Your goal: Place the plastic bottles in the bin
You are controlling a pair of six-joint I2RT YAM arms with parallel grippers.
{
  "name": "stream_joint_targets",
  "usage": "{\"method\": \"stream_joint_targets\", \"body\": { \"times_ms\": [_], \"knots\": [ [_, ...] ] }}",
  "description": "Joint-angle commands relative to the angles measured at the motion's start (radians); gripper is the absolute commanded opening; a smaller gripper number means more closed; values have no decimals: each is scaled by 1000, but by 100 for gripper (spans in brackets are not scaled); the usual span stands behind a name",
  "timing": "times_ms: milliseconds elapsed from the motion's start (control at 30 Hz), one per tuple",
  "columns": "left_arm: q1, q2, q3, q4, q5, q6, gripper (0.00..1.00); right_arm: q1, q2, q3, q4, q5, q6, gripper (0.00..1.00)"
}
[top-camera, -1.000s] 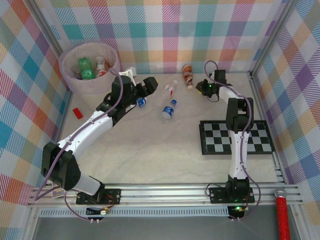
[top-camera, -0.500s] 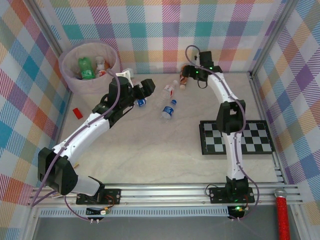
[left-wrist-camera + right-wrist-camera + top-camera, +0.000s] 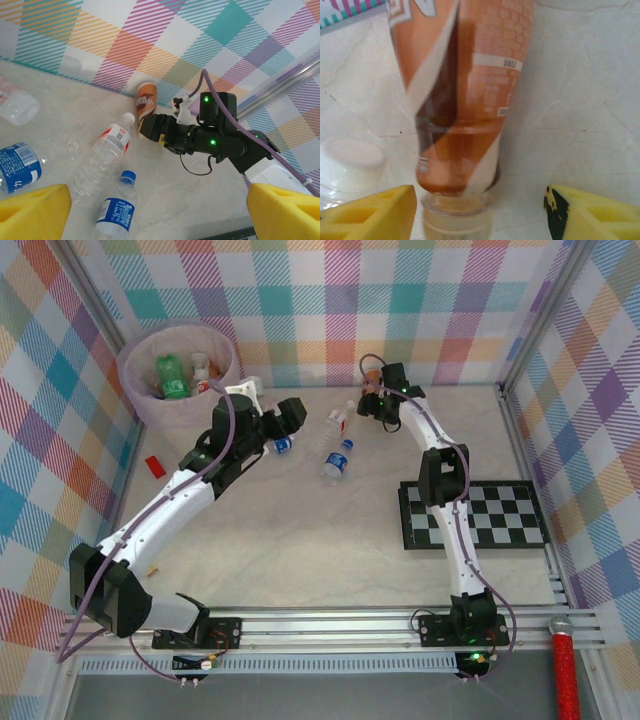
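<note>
Right wrist reveals brown-wrapped bottle (image 3: pixel 470 90) between parted jaws.

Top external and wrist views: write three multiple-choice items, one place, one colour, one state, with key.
1. Where is the green bottle? A on the checkerboard; B in the bin; C beside the red block.
2. Wrap colour of the bottle that the right gripper straddles? A blue; B green; C brown-orange.
3. The left gripper is: A shut on a bottle; B open, holding nothing; C shut, empty.
Key: B, it lies inside the rim; C, the right wrist view shows it; B, its yellow fingers stand wide apart.
</note>
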Motion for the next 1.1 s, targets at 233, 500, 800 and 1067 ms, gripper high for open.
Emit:
{"method": "stream_joint_targets", "body": {
  "times_ms": [233, 500, 800, 1067],
  "knots": [
    [-9, -26, -9, -11, -26, 17, 91, -26, 29, 36, -21, -1, 29, 46],
    [-10, -13, 23, -37, -15, 6, 91, -36, -131, -137, -24, -10, -8, 22],
    [-8, -31, 50, -22, 115, -88, 100, -25, -657, -628, 72, -205, -96, 16],
    [9, 26, 77, 53, 284, -217, 100, 102, -1099, -1066, 196, -453, -140, 14]
  ]
}}
